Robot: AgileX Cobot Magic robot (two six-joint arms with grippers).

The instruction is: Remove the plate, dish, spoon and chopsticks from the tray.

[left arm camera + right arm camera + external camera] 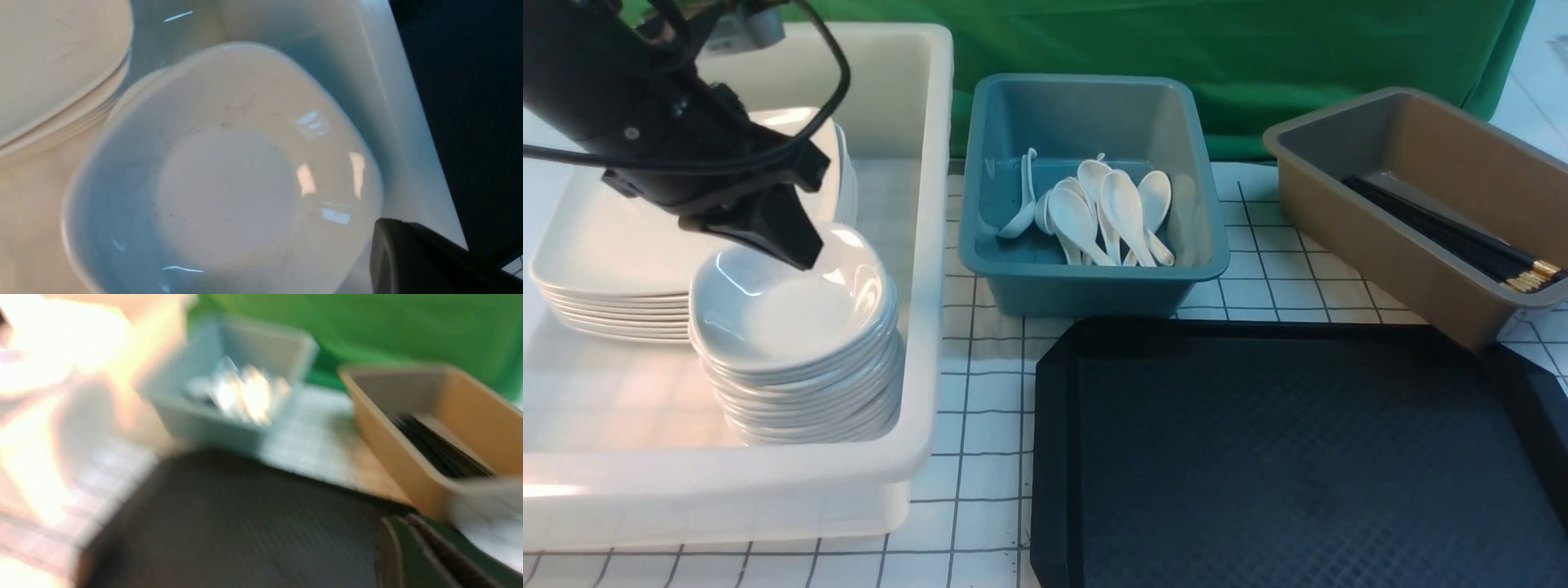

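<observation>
Left hand (796, 245) hangs over the stack of small white dishes (796, 343) inside the big white tub (915, 245), its black fingers pressed together and holding nothing, the tip just above the far rim of the top dish; from the left wrist view that top dish (229, 192) fills the picture, bare and glossy, with one dark finger (416, 261) at the corner; beside the dishes, in the same tub and farther to the robot's left, lies a stack of large square plates (613, 245), the top plate partly hidden by the arm; right hand (433, 559) is out of the front view and shows only as dark fingers closed together at the edge of the blurred right wrist view, gripping nothing, above the near right part of the tray (245, 522); the black tray (1298, 457) sits on the gridded white bench (980, 367) near the front, to the right of the white tub, its diamond-textured surface bare; behind it the blue tub (1086, 269) holds a heap of white soup spoons (1094, 212); the brown tub (1421, 204) stands at the far right, its near corner touching or overlapping the tray's rim, with black chopsticks (1454, 233) lying lengthwise in it, gold ends toward the front.
</observation>
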